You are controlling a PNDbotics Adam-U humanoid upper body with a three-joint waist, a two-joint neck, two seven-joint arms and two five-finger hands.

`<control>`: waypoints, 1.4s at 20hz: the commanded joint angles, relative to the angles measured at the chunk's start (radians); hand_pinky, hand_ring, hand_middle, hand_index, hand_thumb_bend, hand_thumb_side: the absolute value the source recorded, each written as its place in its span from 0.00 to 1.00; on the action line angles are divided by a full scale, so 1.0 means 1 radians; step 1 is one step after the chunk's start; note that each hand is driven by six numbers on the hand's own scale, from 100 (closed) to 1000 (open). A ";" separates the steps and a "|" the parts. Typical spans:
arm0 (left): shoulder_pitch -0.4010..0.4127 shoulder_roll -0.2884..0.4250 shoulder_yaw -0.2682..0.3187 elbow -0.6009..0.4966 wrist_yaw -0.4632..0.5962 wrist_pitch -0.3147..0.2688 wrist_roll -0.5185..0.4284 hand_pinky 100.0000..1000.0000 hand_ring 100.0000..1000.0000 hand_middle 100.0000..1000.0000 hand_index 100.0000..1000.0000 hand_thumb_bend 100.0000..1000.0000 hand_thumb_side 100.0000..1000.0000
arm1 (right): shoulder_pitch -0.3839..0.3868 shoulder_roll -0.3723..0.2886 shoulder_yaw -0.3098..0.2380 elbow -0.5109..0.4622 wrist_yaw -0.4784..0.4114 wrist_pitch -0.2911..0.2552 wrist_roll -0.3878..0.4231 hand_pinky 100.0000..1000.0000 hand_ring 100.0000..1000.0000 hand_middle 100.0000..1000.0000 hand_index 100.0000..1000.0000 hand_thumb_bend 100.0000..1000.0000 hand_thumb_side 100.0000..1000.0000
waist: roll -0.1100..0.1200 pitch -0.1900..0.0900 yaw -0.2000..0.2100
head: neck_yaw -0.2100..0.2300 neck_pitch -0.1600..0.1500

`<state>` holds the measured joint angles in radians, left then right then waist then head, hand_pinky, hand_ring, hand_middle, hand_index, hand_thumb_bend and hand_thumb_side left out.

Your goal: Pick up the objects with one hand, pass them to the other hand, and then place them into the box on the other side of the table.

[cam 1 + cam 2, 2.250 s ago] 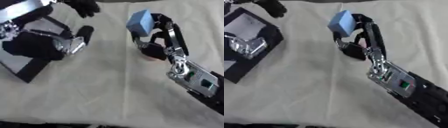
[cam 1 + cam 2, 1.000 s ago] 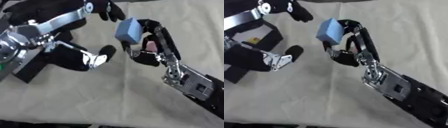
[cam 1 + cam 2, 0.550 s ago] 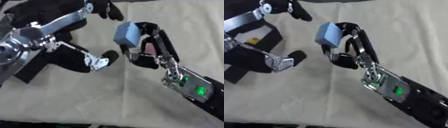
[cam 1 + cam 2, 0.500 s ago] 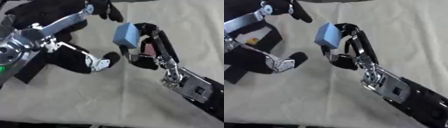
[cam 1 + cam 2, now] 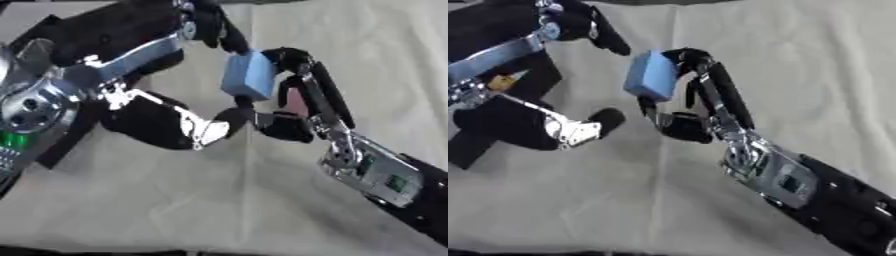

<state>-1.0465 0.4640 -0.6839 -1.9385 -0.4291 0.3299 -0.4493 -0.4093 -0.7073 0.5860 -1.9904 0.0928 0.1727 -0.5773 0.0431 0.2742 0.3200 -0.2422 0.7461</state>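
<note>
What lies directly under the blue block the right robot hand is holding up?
Under the blue block a black robot finger shows, with pale cloth beyond; the right robot hand pinches it above the table. The left robot hand reaches in alongside. The block's underside is hidden.

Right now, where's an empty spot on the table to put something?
The pale cloth is bare along the near edge, below both hands, and at the far right. It is crowded in the middle, where the right hand holds the blue block near the left hand.
</note>
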 commanded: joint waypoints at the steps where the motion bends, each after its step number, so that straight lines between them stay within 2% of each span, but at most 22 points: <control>1: -0.010 0.001 0.005 0.010 -0.015 -0.002 0.016 0.87 0.75 0.70 0.82 0.25 0.37 | -0.013 -0.004 -0.002 -0.010 0.023 -0.010 0.013 0.15 0.54 0.50 0.38 0.16 0.00 | 0.007 -0.002 -0.003 | 0.000 -0.004; 6: -0.006 -0.006 0.002 0.026 -0.038 -0.012 0.028 0.86 0.75 0.71 0.84 0.30 0.31 | -0.011 -0.002 0.004 -0.010 0.055 -0.025 0.034 0.15 0.55 0.50 0.39 0.16 0.00 | 0.007 -0.001 -0.006 | 0.006 -0.010; 20: 0.002 -0.029 -0.008 0.062 -0.079 -0.041 0.016 0.87 0.76 0.71 0.83 0.35 0.38 | -0.012 0.003 0.010 -0.010 0.117 -0.059 0.063 0.15 0.55 0.50 0.39 0.18 0.00 | 0.004 0.001 -0.008 | 0.018 -0.014; 28: 0.003 -0.054 -0.012 0.092 -0.112 -0.050 0.031 0.86 0.76 0.71 0.82 0.33 0.34 | -0.013 0.005 0.014 -0.010 0.147 -0.072 0.073 0.15 0.55 0.50 0.39 0.18 0.00 | 0.003 0.002 -0.009 | 0.025 -0.014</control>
<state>-1.0305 0.4067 -0.7017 -1.8447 -0.5334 0.2823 -0.4252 -0.4100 -0.6947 0.6047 -1.9903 0.2301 0.1071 -0.5045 0.0431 0.2786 0.3101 -0.2210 0.7443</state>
